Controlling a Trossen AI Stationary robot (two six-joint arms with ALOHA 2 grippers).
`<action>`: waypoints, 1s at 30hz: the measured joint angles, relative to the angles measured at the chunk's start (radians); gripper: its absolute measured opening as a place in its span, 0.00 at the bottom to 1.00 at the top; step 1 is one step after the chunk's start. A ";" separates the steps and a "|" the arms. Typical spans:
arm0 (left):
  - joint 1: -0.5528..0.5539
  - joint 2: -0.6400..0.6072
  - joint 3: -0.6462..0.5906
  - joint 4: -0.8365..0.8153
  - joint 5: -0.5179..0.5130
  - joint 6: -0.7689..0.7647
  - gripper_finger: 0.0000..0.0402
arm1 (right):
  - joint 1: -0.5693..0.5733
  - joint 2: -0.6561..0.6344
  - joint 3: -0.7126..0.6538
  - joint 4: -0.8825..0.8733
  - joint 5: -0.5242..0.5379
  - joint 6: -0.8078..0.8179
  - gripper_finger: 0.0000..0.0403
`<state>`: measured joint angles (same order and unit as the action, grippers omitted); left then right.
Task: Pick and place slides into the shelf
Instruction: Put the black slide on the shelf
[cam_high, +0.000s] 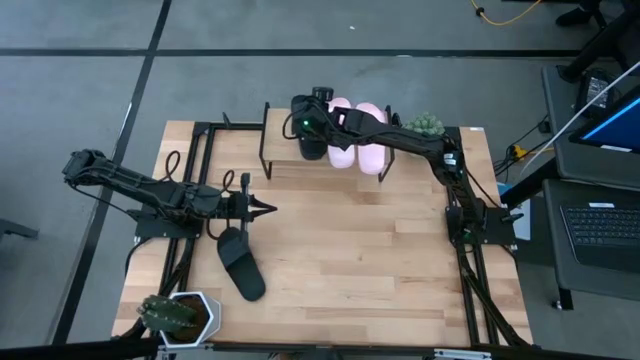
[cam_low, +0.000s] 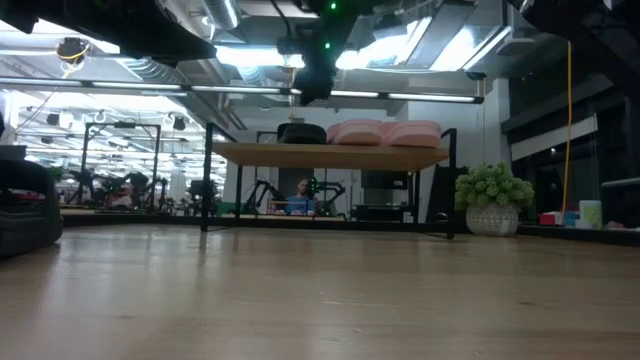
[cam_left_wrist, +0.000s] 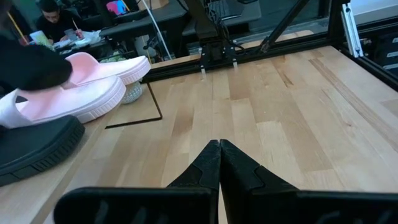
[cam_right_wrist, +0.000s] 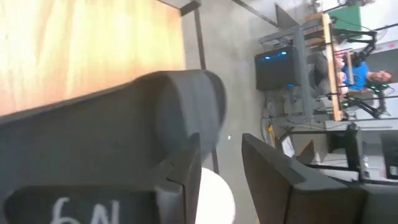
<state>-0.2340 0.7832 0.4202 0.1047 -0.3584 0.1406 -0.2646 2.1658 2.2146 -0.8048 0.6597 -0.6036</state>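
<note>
Shelf (cam_high: 285, 160): at the bench's (cam_high: 400, 260) far edge.
Slides on shelf: one black (cam_high: 311, 146), two pink (cam_high: 356, 150) beside it.
Right claw (cam_high: 312, 122): spread, over the shelf's black slide.
Second black slide (cam_high: 240, 262): on open bench, well short of the shelf.
Left claw (cam_high: 266, 209): pressed together, empty, in front of the shelf.

Both robot arms are matte black, built of slim jointed segments with dark cables running along them; the right arm (cam_high: 420, 140) carries a small green indicator light near its wrist, above the light wood shelf (cam_high: 290, 165). The left gripper (cam_left_wrist: 219, 163) ends in two black, tapering, pointed fingers. The right gripper (cam_right_wrist: 221, 168) has flat, dark grey plate-like fingers.
</note>
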 joint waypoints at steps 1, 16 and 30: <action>0.000 0.000 0.000 0.000 0.000 0.000 0.00 | 0.006 0.000 0.019 -0.020 0.014 0.003 0.29; 0.000 0.000 0.000 0.000 0.000 0.001 0.00 | 0.133 -0.173 0.100 -0.326 0.110 0.357 0.01; -0.002 0.000 0.000 -0.003 0.000 0.003 0.00 | 0.296 -0.237 -0.390 -0.309 0.212 0.759 0.00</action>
<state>-0.2359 0.7830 0.4202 0.1014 -0.3580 0.1436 0.0313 1.9284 1.8249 -1.1141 0.8713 0.1551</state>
